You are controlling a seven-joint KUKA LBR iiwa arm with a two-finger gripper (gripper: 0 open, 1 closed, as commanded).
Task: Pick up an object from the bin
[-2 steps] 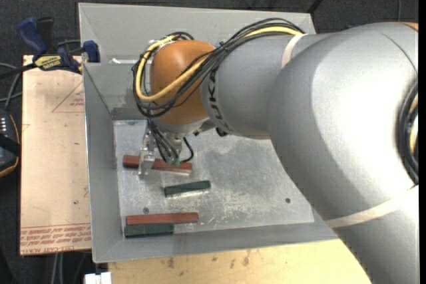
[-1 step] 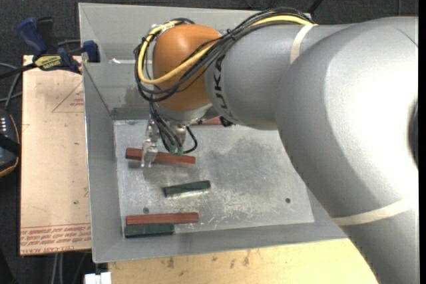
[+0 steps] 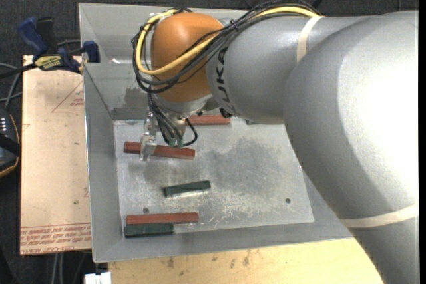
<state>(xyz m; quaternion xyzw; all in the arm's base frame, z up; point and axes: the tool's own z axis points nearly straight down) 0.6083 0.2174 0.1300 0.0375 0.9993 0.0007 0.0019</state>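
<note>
My gripper [image 3: 160,143] hangs low over the left part of the bin floor, under the orange dome, and stands open. Directly beneath it lies a red-brown flat bar [image 3: 174,152], running left to right. The left fingertip [image 3: 146,148] overlaps that bar near its left end, and the other finger sits just above the bar's far edge. Nothing is held between the fingers. A second red-brown bar [image 3: 212,120] lies a little behind, half hidden by the arm.
A short dark green bar [image 3: 187,189] lies mid-floor, nearer the front. Along the front edge lie a long red-brown bar [image 3: 162,217] and a dark green bar [image 3: 148,230] side by side. The arm covers the bin's right and back.
</note>
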